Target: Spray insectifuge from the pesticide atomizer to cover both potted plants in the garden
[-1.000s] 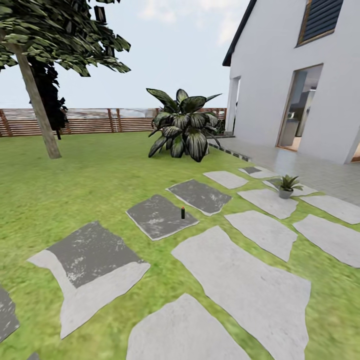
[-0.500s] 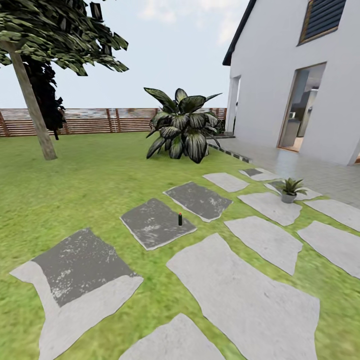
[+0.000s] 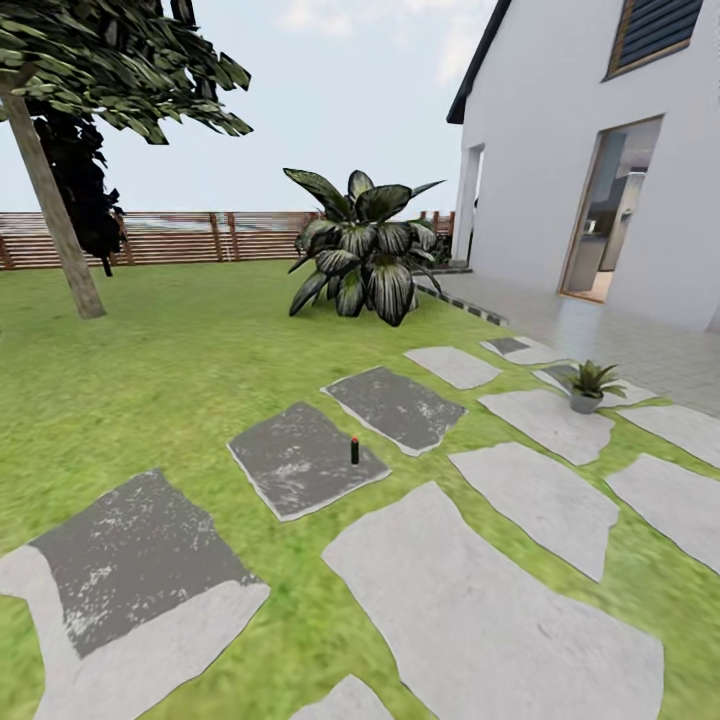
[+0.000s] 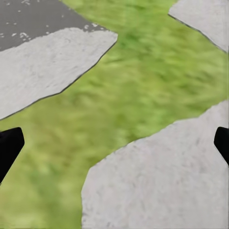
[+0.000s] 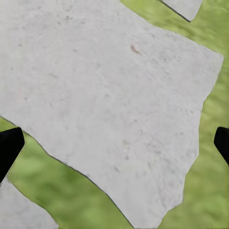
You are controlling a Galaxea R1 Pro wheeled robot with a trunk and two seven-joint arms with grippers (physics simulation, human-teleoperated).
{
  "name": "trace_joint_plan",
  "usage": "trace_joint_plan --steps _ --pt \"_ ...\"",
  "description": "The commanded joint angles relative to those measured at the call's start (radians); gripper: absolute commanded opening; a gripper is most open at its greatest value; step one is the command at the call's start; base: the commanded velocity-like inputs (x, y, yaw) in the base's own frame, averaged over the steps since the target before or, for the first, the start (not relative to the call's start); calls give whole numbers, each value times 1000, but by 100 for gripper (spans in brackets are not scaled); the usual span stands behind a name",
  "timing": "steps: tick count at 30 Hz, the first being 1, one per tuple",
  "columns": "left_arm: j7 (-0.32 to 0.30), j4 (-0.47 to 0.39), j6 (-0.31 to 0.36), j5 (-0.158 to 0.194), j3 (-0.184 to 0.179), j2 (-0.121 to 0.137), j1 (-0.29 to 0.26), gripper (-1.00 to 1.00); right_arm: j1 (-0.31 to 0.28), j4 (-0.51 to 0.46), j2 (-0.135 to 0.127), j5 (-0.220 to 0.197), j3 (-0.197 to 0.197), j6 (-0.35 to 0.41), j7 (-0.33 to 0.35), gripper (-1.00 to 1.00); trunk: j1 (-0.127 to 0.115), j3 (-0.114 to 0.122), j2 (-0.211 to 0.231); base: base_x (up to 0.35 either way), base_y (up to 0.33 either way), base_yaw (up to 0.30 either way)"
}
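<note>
Outdoors, the head view takes in the garden lawn [image 3: 180, 350]: a tree [image 3: 50, 190] and wooden fence [image 3: 170, 238] at left, then a small dark atomizer [image 3: 354, 451] upright on a dark stepping stone [image 3: 300, 460], a big leafy bush [image 3: 362, 250], one potted plant [image 3: 590, 385] in its grey pot on a pale stone, and the white house [image 3: 600, 150]. Each wrist view looks down on grass and slabs; the left claw [image 4: 114, 145] and right claw [image 5: 114, 145] both stand wide apart, holding nothing.

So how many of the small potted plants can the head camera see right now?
1. The potted plant stands on a stepping stone at the right, near the house paving. A second may be outside the frame.
</note>
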Motion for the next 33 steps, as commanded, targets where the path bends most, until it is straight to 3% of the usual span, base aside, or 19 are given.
trace_joint_plan --steps 1,33 --pt "-1 1 -3 0 4 0 -1 100 -1 1 0 1 1 -3 -3 100 0 -1 0 330 -78 0" --pt "-1 -1 -3 1 4 1 -1 100 -1 0 2 4 1 -3 -3 100 0 -1 0 335 -75 0"
